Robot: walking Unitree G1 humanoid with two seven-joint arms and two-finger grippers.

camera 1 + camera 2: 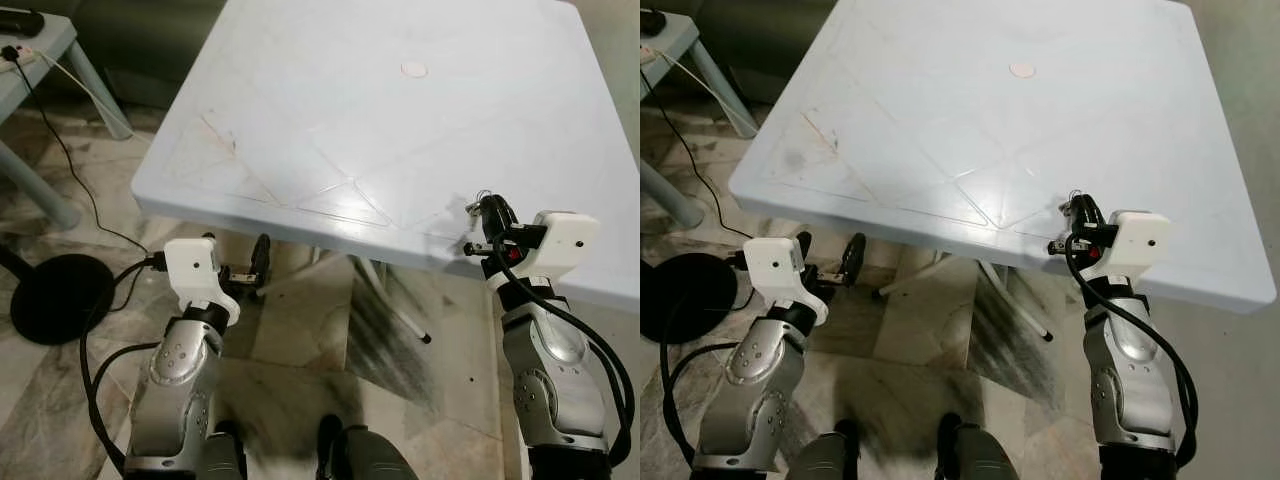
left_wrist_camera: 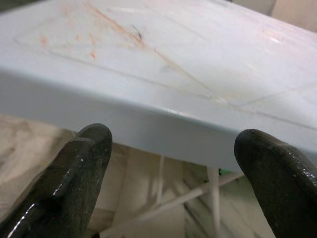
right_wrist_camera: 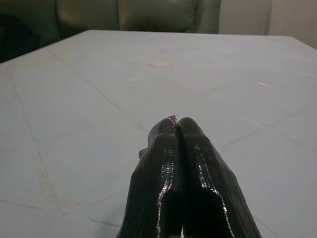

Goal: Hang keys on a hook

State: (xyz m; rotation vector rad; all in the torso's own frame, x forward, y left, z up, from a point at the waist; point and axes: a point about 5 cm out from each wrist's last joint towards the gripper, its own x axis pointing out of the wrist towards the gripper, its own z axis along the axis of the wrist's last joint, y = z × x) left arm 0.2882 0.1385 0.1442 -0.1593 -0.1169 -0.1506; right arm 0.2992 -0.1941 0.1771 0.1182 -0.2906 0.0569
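Observation:
My right gripper (image 1: 489,208) is shut on a small set of keys (image 1: 477,205), holding it just above the near right part of the pale blue plastic table (image 1: 350,110). In the right wrist view a bit of metal key ring (image 3: 172,118) pokes out at the pinched fingertips (image 3: 163,144). The rest of the keys is hidden by the fingers. My left gripper (image 1: 240,256) is open with nothing in it, low in front of the table's near edge (image 2: 148,119) and slightly below it.
The table has a round cap (image 1: 413,69) at its centre, and white legs (image 1: 395,300) show beneath it. A second small table (image 1: 30,55) with a cable stands at the far left. Next to it a black round base (image 1: 55,295) sits on the marble floor. A dark sofa (image 3: 129,15) lies beyond.

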